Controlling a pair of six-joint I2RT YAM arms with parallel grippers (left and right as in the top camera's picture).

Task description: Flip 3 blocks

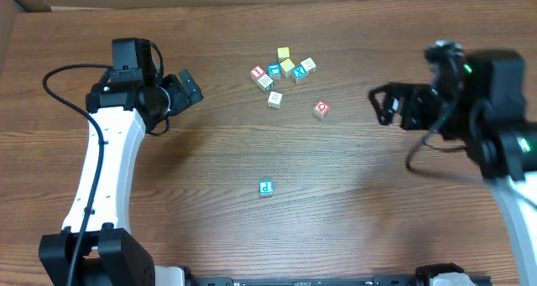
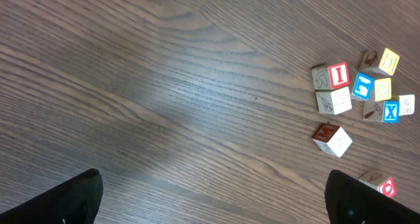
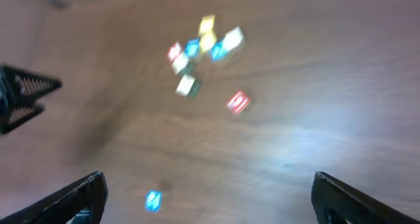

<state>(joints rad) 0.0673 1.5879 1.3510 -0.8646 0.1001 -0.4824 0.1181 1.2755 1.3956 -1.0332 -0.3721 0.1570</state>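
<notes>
The left gripper [image 1: 191, 90] and right gripper [image 1: 380, 106] are both standing wide open, holding nothing. Measured from the blue "X" wooden cube [image 1: 299, 71], the red-lettered "O" wooden cube [image 1: 320, 110] and the pale wooden cube [image 1: 274, 100] are lying near. The blue-"P" wooden cube [image 1: 266, 188] is lying well apart. All three flips are apparently still waiting.

Three small wooden cubes, all resting flat on the worktop [image 1: 210, 227].

P block [image 1: 266, 187]: blue "P" on its top face, blue border. It lies alone towards the near middle of the worktop, well apart from the other two.

O block [image 1: 320, 110]: red "O" in a red frame facing up, the cube turned slightly askew. It sits by itself, to the right of and a little nearer than the cluster [image 1: 285, 68] of other cubes.

Pale block [image 1: 274, 100]: light top face, lettering too small to read; my left wrist view shows a dark red side face. It lies just on the near side of the cluster, left of the O block.
</notes>
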